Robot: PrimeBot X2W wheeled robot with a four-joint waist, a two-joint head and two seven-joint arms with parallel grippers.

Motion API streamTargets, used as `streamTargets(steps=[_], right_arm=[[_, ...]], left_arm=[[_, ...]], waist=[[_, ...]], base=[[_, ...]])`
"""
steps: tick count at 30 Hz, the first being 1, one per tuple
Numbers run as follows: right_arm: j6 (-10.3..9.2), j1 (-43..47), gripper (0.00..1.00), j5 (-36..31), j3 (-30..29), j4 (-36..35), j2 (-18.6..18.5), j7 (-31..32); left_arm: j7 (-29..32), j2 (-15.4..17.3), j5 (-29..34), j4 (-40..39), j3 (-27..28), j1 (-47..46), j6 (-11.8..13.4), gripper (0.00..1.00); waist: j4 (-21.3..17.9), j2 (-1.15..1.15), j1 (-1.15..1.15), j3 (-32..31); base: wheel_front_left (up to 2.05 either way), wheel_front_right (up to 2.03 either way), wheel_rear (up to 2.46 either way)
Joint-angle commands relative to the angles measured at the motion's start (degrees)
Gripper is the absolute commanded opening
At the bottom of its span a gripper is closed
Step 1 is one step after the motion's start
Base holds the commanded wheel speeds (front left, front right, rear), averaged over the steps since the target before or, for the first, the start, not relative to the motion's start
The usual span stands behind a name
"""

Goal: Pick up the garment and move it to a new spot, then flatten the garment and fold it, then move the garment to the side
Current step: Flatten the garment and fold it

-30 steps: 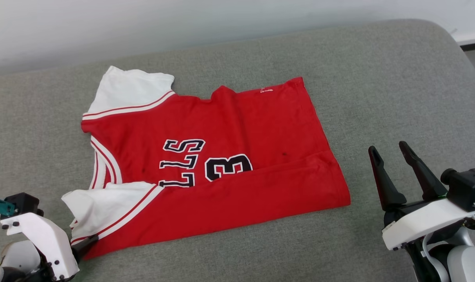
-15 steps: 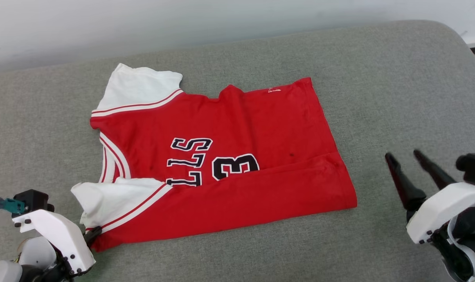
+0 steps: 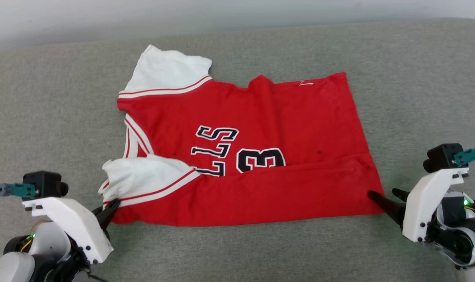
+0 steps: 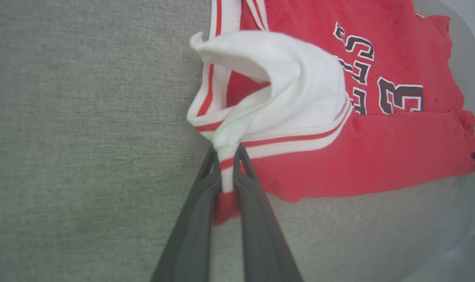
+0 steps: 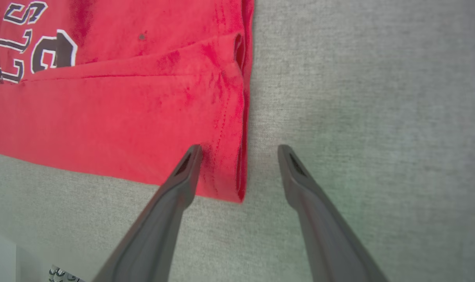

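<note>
The garment (image 3: 261,129), a red jersey with white sleeves and black lettering, lies flat on the grey cushion with its near edge folded over. My left gripper (image 3: 111,204) is shut on its near-left corner by the white sleeve. In the left wrist view the striped trim (image 4: 225,156) is pinched between the fingers, and the sleeve (image 4: 292,86) bunches up above them. My right gripper (image 3: 384,194) is open at the near-right hem corner. In the right wrist view the right gripper (image 5: 239,150) straddles the hem edge, one finger over the garment (image 5: 124,117), the other over bare cushion.
The grey upholstered cushion (image 3: 45,117) stretches wide on every side of the garment. A pale wall (image 3: 104,15) runs along its far edge. In the left wrist view the cushion's rounded edge (image 4: 456,243) shows at the lower right.
The head camera has shifted. My left gripper has shut on the garment's near-left corner. My right gripper has come down and inward from the right to the near-right hem corner, still open.
</note>
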Motion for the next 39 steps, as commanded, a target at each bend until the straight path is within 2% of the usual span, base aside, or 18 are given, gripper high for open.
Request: streamTargets(steps=[1,8,9,10,11,12,20,26,39], right_arm=[[-0.04,-1.6,1.0,0.3,0.3,1.4,0.4,0.4],[-0.04,-4.0,1.0,2.8,3.2,8.0,1.8,1.7],[-0.04,-4.3,0.97,3.0,3.8,8.7,1.8,1.9],[-0.04,-4.4,0.45,3.6,4.3,9.2,2.0,1.8],[-0.03,-4.6,0.2,4.1,4.9,9.6,2.2,1.9],[-0.03,-4.7,0.0,4.4,5.4,9.9,2.0,1.9],[-0.03,-6.5,0.0,6.2,6.4,9.3,-1.0,-0.1],[-0.03,-5.9,0.0,7.1,7.5,6.5,-2.7,-1.1],[-0.03,0.7,0.0,7.6,7.5,1.9,-3.9,-1.1]], left_arm=[[-0.1,-0.5,0.4,-0.9,-0.3,-1.4,0.1,0.0],[-0.4,-1.5,1.2,-1.2,-1.9,-3.1,-0.5,0.0],[-0.5,-1.6,1.1,-1.1,-2.0,-3.1,-0.6,0.0],[-0.5,-1.8,1.1,-0.9,-2.2,-3.1,-0.7,0.0],[-0.6,-1.9,1.1,-0.7,-2.3,-3.1,-0.7,0.0],[-0.6,-1.9,1.1,-0.6,-2.3,-3.1,-0.8,0.0],[-1.1,-2.5,0.8,0.6,-2.9,-3.0,-1.6,0.0],[-3.2,-1.8,2.1,0.2,-2.5,-1.4,-1.9,0.0],[-2.8,-0.2,2.0,-2.4,-2.3,5.2,0.4,0.0]], waist=[[1.5,0.0,-0.01,1.6],[2.5,0.0,-0.01,3.0],[2.6,0.0,-0.01,3.1],[2.6,0.0,-0.01,3.1],[2.6,0.0,-0.01,3.1],[2.6,0.0,-0.01,3.0],[2.6,0.0,-0.01,1.0],[2.1,0.0,-0.01,-3.3],[2.7,0.0,-0.01,-11.8]], base=[[0.0,0.0,0.0],[0.0,0.0,0.0],[0.0,0.0,0.0],[0.0,0.0,0.0],[0.0,0.0,0.0],[0.0,0.0,0.0],[0.0,0.0,0.0],[0.0,0.0,0.0],[0.0,0.0,0.0]])
